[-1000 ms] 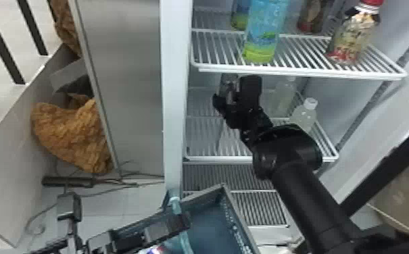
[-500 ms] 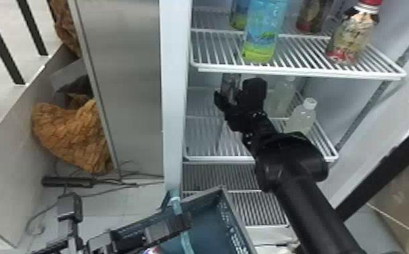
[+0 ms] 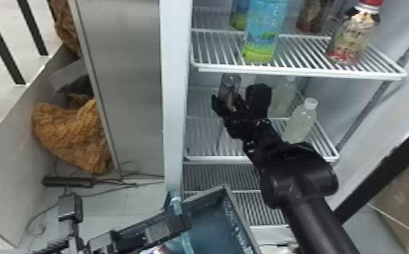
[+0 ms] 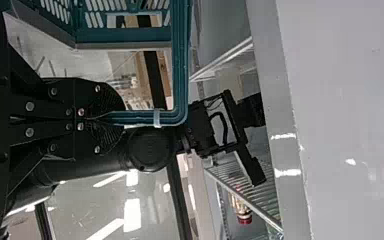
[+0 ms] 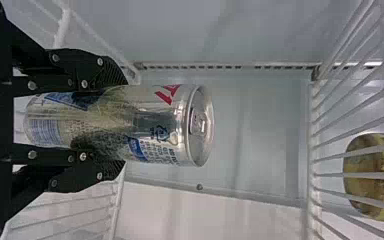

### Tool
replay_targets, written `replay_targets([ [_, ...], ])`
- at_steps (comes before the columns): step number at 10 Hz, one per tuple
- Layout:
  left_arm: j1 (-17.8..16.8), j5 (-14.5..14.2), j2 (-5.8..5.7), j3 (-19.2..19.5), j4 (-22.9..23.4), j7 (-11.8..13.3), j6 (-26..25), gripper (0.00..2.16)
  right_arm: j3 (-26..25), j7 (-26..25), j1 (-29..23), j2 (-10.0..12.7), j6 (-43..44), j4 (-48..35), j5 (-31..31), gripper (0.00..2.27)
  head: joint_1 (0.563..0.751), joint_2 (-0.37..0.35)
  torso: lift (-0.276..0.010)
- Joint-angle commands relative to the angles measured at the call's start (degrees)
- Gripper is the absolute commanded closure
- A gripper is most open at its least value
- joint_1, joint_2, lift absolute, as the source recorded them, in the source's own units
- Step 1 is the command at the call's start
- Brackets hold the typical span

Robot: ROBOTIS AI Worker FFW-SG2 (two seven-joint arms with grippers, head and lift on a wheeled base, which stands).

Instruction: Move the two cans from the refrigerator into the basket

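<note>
R claw (image 3: 239, 99) is inside the open fridge (image 3: 173, 111), its 2 black fingers parted by approx. a can's width & pressed on opposite sides of a silver can (image 5: 145, 125) w/ red & blue print. The can is upright, lid up, pull tab closed, in the space under the upper shelf (image 3: 301, 72); can't tell if its base touches the middle shelf (image 3: 213, 142).

L claw (image 3: 179, 223) is low, over the teal basket (image 3: 213, 233) in front of the fridge. Its fingers are closed in tight on the basket's handle (image 4: 140, 118), w/ the handle pinched between.

In the basket's near part, by the L claw, there's a white, blue & red item (image 3: 156, 250), mostly hidden; can't tell if it's can no. 2.

Upper shelf: 4 bottles, incl. a blue-&-green bottle (image 3: 262, 40) & a red-capped bottle (image 3: 354, 39). Middle shelf: 2 pale bottles (image 3: 299, 123), to the R of the held can, the nearer w/ a white cap.

L of the fridge: a tall grey panel (image 3: 125, 84), then brown crumpled cloth (image 3: 71, 135); a black bar & cables (image 3: 66, 181) lie on the floor close by.
</note>
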State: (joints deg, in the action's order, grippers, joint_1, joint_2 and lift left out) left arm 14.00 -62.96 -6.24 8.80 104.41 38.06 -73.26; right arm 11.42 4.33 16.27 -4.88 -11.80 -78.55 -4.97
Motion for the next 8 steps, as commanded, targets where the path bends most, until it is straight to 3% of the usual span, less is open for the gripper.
replay_targets([
  [1, 0.06, 0.0, -0.09, 0.0, 0.0, 0.0, 0.0, 1.21, 0.01, 0.07, -3.33, -0.31, -0.85, -4.49, -1.88, 1.28, 0.695, -0.116, -0.219],
  [4, 0.2, -0.11, -0.09, -0.23, 0.0, 0.0, 0.0, 1.21, -0.56, 1.12, -9.09, -0.92, -3.1, -11.38, -3.82, 1.28, 0.695, -0.108, -0.219],
  [8, 0.9, -0.11, 0.0, -0.11, 0.0, 0.0, 0.0, 1.21, -2.28, 2.53, -20.34, -2.68, -9.15, -27.55, -6.91, 1.28, 0.695, -0.11, -0.219],
])
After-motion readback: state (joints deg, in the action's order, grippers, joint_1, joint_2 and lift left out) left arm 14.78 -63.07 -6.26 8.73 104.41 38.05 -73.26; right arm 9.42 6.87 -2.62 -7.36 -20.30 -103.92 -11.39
